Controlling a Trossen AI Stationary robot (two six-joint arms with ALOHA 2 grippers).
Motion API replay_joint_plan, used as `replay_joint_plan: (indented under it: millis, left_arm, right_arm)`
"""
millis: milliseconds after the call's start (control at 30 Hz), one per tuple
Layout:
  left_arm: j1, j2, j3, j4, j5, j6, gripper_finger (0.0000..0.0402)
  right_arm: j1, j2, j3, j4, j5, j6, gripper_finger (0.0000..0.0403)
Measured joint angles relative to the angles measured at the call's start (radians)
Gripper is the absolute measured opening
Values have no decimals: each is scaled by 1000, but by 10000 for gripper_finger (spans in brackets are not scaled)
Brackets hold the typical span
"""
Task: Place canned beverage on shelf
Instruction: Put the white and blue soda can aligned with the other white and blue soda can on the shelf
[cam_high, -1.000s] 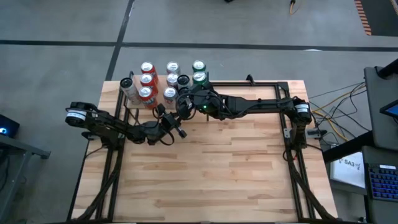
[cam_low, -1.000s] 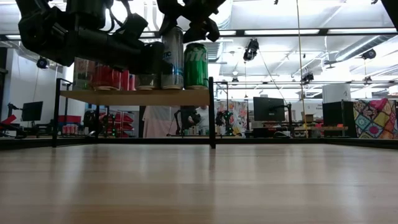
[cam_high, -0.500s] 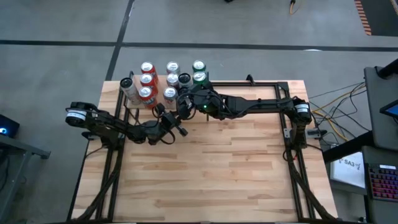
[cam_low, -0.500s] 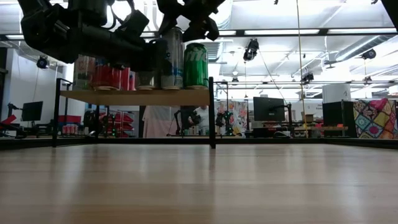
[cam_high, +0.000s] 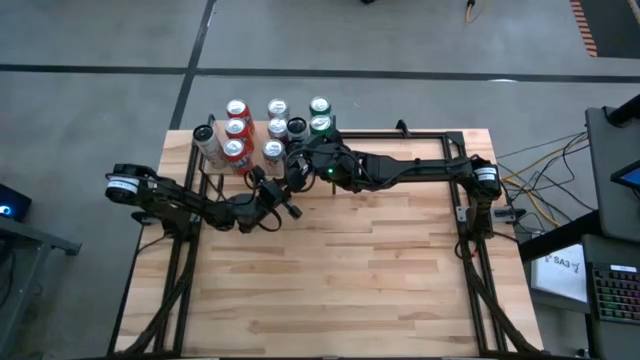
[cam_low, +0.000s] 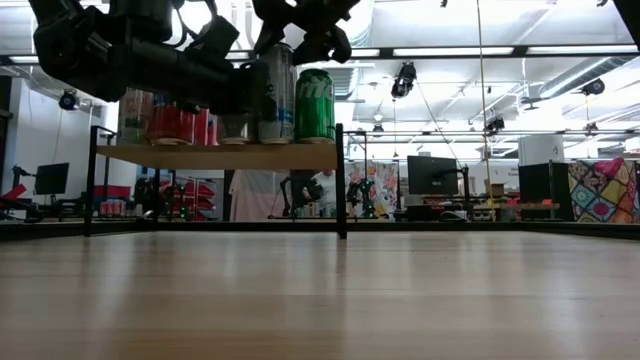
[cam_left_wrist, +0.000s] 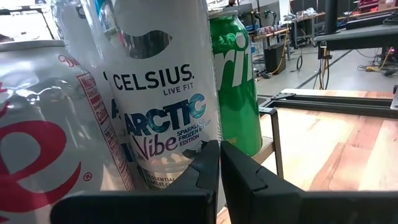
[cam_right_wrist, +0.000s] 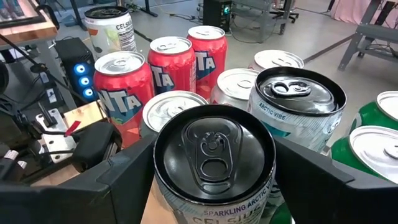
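Note:
The shelf (cam_low: 220, 155) stands at the table's far left and carries several cans: red ones (cam_right_wrist: 124, 81), green ones (cam_low: 314, 105), and silver ones. A tall silver Celsius can with a black top (cam_right_wrist: 214, 155) stands upright at the shelf's near edge (cam_low: 277, 95). My right gripper (cam_right_wrist: 214, 171) reaches in from the table's right (cam_high: 297, 158) and is part open around this can's top end. My left gripper (cam_left_wrist: 219, 152) is shut. It hovers level just in front of the shelf (cam_high: 290, 210), with its tips pointing at the lower part of the same can (cam_left_wrist: 165, 93). My right gripper is around the Celsius can's upper wall (cam_right_wrist: 163, 186), just under the black rim, with one finger (cam_right_wrist: 124, 180) on each opposite side. The fingers come from the table's right, slanting slightly down. The can is upright with its bottom (cam_low: 277, 140) on the shelf board. My left gripper's shut tips are close to the can's lower front (cam_left_wrist: 186, 158); I cannot tell whether they touch it.
A second black-topped Celsius can (cam_right_wrist: 298, 102) stands right behind the first one, with a green can (cam_left_wrist: 233, 81) beside it. Thin black posts (cam_low: 341, 180) edge the shelf. The plank tabletop (cam_high: 350, 280) stretches out on the near side of both arms.

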Motion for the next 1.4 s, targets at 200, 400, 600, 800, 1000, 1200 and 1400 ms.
replay_joint_plan:
  millis: [200,400,600,800,1000,1200,1400]
  left_arm:
    - [0,0,0,1,0,0,0]
    - [0,0,0,2,-1,0,0]
    - [0,-1,3,2,-4,0,0]
    - [0,-1,10,2,-4,3,0]
    - [0,-1,10,1,-3,3,0]
    - [0,-1,10,1,3,3,0]
    - [0,-1,10,1,2,3,0]
  right_arm:
    - [0,-2,0,16,0,-12,288]
    - [0,-4,21,23,1,-34,288]
    - [0,-4,39,23,0,-58,288]
    - [1,-4,65,1,0,-84,288]
    - [14,-4,142,-116,0,-96,288]
    - [26,-4,239,-283,-1,-97,288]
    - [26,-5,316,-422,-14,-165,261]
